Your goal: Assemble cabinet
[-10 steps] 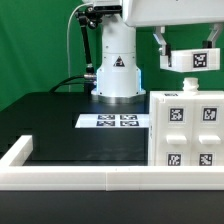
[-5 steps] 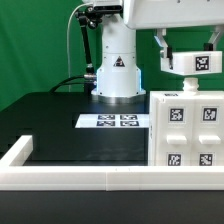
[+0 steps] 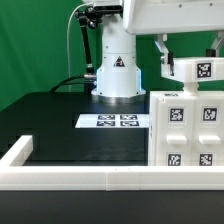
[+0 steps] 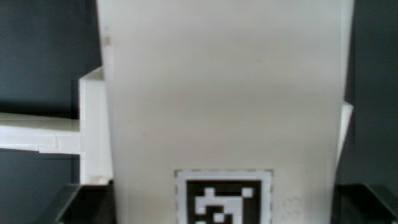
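Observation:
The cabinet (image 3: 185, 130) is a large white box with several black-and-white tags, standing at the exterior view's right. My gripper (image 3: 192, 60) is shut on a small white tagged block (image 3: 196, 70) and holds it just above the cabinet's top, apart from it. In the wrist view the block (image 4: 214, 100) fills most of the picture, its tag (image 4: 222, 198) sits between the dark fingers (image 4: 80, 200), and the gripper (image 4: 217, 205) is closed on its sides. A white part (image 4: 36, 135) shows behind the block; I cannot tell what it is.
The marker board (image 3: 116, 121) lies flat on the black table in front of the robot's base (image 3: 116, 70). A long low white border rail (image 3: 80, 178) runs along the near edge and turns back at the exterior view's left.
The gripper has moved the block only slightly, above the cabinet. The cabinet has not moved.

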`<act>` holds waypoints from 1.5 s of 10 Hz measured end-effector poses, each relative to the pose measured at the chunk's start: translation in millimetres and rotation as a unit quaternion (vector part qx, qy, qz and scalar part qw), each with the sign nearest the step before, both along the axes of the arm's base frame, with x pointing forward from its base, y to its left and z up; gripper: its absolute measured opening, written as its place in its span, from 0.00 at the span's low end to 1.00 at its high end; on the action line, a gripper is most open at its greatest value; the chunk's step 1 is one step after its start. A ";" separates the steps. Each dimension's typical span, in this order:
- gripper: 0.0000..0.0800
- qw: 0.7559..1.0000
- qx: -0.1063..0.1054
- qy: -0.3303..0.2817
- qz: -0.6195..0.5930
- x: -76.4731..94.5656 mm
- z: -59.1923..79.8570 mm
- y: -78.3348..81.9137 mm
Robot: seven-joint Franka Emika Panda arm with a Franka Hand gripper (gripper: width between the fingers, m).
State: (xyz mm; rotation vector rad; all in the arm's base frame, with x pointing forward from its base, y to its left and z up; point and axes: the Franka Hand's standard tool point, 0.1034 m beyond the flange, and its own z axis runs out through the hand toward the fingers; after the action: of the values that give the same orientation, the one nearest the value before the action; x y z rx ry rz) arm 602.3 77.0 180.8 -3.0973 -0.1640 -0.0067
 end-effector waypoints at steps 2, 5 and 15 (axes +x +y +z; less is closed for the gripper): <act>0.70 1.000 -0.001 0.002 0.003 -1.7 -8.3 3.8; 0.70 1.000 -0.001 -0.002 0.005 0.2 -11.2 6.3; 0.70 1.000 0.000 -0.018 0.005 4.3 -10.8 6.8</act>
State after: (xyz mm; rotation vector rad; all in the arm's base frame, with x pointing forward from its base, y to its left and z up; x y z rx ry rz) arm 606.6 83.7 170.0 -3.0978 -0.1802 -0.0636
